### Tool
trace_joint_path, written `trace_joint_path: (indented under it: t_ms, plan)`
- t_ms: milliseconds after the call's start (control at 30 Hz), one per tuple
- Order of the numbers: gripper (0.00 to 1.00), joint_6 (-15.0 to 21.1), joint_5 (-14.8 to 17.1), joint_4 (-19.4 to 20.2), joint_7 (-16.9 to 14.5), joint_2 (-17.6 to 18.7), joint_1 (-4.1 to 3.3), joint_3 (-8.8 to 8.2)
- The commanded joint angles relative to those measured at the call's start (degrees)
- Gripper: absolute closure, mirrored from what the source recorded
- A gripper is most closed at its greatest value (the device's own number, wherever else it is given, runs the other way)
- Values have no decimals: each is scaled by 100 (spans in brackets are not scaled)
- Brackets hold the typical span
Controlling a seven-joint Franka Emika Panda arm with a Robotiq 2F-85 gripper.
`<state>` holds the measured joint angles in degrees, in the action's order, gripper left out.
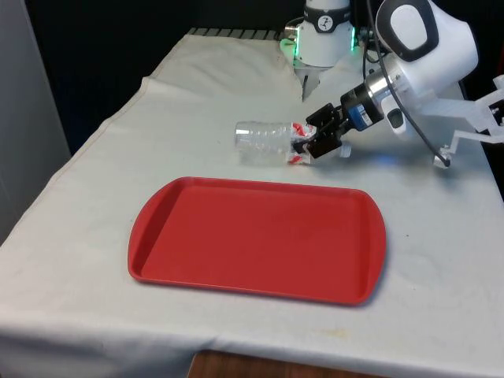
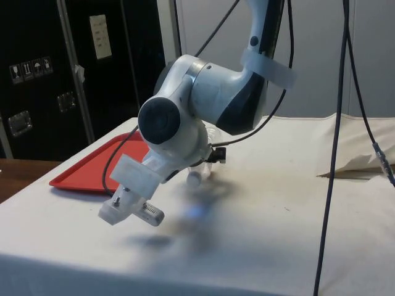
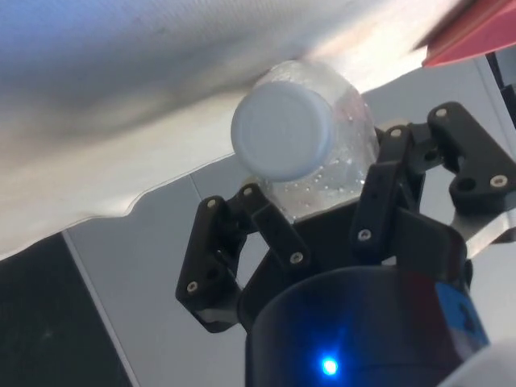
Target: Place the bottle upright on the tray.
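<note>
A clear plastic bottle (image 1: 272, 142) with a red-and-white label lies on its side on the white cloth (image 1: 118, 157), just beyond the far edge of the red tray (image 1: 256, 239) and apart from it. The black gripper (image 1: 313, 142) reaches in from the front view's right, its fingers (image 3: 274, 234) closed around the bottle's neck end. In the wrist view the pale cap (image 3: 282, 129) faces the camera between the fingers.

The bottle (image 1: 270, 142) lies on its side on the cloth (image 1: 94, 189) just behind the tray (image 1: 258, 238).
</note>
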<state>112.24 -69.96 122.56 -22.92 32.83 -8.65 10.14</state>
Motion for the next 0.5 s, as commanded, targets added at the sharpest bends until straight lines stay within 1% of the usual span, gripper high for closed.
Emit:
trace_joint_path:
  t_ms: [0, 133, 167, 233, 467]
  plan:
    - [100, 40, -11, -17, 11, 29, 6, 0]
    - [100, 0, 23, -6, -17, -23, 11, 6]
    - [100, -11, 0, -11, 0, -6, 0, 0]
    - [100, -23, 46, 6, -40, -63, 17, 11]
    - [100, -120, 149, 40, -160, -275, 17, 29]
